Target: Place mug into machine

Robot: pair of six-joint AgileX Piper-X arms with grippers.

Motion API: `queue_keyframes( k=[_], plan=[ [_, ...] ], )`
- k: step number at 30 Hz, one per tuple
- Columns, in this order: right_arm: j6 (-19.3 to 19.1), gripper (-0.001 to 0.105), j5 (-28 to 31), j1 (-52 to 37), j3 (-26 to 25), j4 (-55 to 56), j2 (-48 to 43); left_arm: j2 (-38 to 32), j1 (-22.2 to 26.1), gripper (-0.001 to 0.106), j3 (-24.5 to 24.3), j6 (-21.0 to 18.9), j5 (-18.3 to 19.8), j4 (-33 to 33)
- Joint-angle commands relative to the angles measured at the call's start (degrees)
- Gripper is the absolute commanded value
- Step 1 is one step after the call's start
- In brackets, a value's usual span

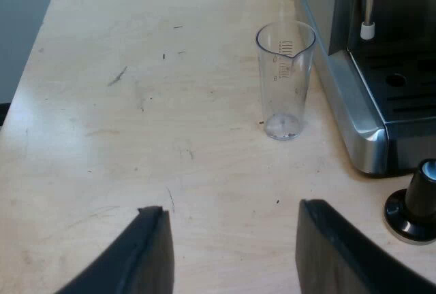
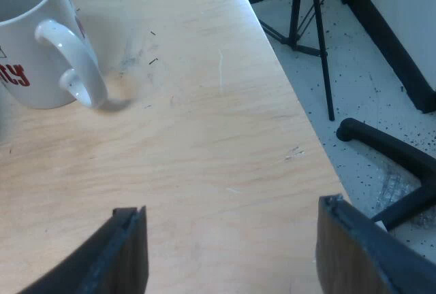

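Wooden tabletop (image 2: pixel 204 137), upright white red-lettered mug (image 2: pixel 30 42), left hand (image 1: pixel 231 209) and right hand (image 2: pixel 230 207) spread.

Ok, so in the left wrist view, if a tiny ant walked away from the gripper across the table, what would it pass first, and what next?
left gripper → tamper with the black knob → measuring glass, standing upright and empty
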Motion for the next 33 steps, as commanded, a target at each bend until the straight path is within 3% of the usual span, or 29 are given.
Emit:
queue_keyframes(
  k=[1, 17, 21, 27, 33],
  plan=[
    [-0.56, 0.056, -0.13, -0.22, -0.33, -0.36, -2.61, -2.19, 0.00, 0.044, -0.23, -0.18, 0.10, -0.83],
    [-1.26, 0.056, -0.13, -0.22, -0.75, -0.48, -2.61, -2.19, 0.00, 0.044, -0.23, -0.18, 0.72, -0.83],
    [-4.98, 0.056, -0.13, -0.22, -2.85, 0.07, -2.00, -2.19, 0.00, 0.045, -1.21, -0.18, 3.10, -0.39],
    [-10.06, 0.056, -1.06, -0.22, -7.81, 0.38, 2.33, -0.28, -0.51, 0.063, -3.44, -0.18, 5.76, -0.41],
    [-11.76, 0.056, -5.21, -0.22, -13.31, 0.38, 9.07, 2.46, -1.92, 0.063, -5.66, -0.28, 7.60, -0.41]
  ],
)
